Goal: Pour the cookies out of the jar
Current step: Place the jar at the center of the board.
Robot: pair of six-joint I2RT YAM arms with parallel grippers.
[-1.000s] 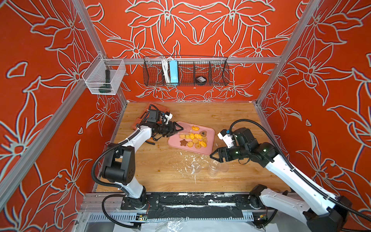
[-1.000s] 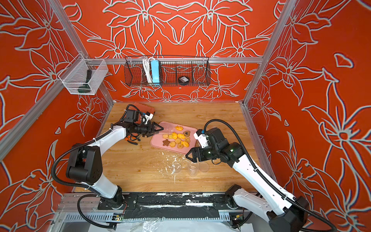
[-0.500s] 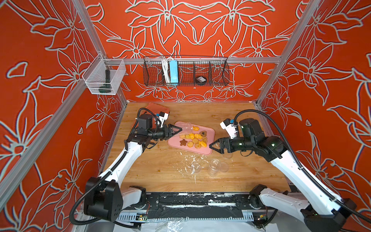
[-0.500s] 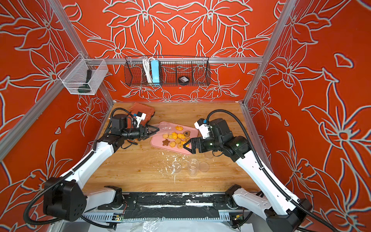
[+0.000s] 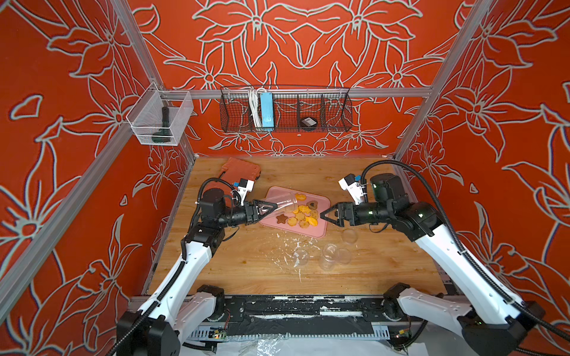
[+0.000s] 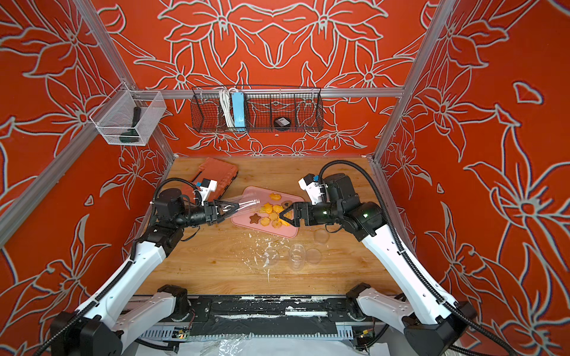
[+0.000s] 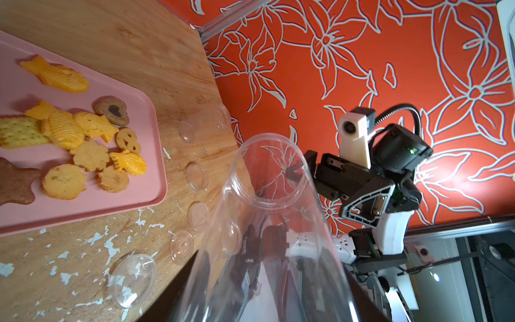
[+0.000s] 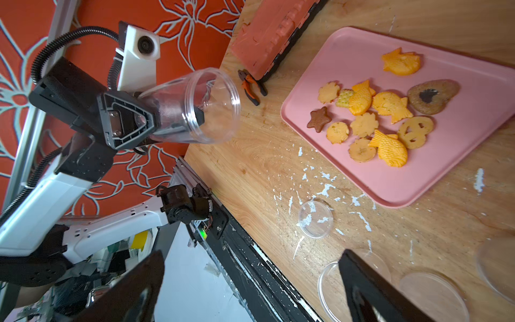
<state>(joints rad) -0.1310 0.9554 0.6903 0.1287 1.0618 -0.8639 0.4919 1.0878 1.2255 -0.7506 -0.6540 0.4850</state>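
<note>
Raised higher above the table since a second ago, the right gripper (image 5: 327, 217) now hangs just beside the right end of the pink tray (image 5: 311, 232), its jaws spread wide with nothing between them. In the same second, the left arm has risen beside the tray's left edge.

The left gripper (image 5: 273, 207) is clamped on the base end of the clear jar (image 5: 285, 203). The jar is held on its side above the table, with its open mouth toward the tray and the right arm. It appears empty, though glare on its clear wall makes that hard to confirm. In the right wrist view one finger (image 8: 199, 117) presses the jar's side, while the other is hidden behind the plastic.

The cookies (image 5: 302, 214) lie on the tray: orange fish, pale flowers, a brown star and a dark-centred heart, most of them bunched together and touching. One orange fish (image 8: 401, 62) sits apart, near the tray's back edge.

White flecks (image 5: 290, 246) scatter the wood between the tray and the lids. An orange case (image 5: 242, 169) rests at the back left of the table, with a small pair of pliers (image 8: 252, 86) just beside it.
</note>
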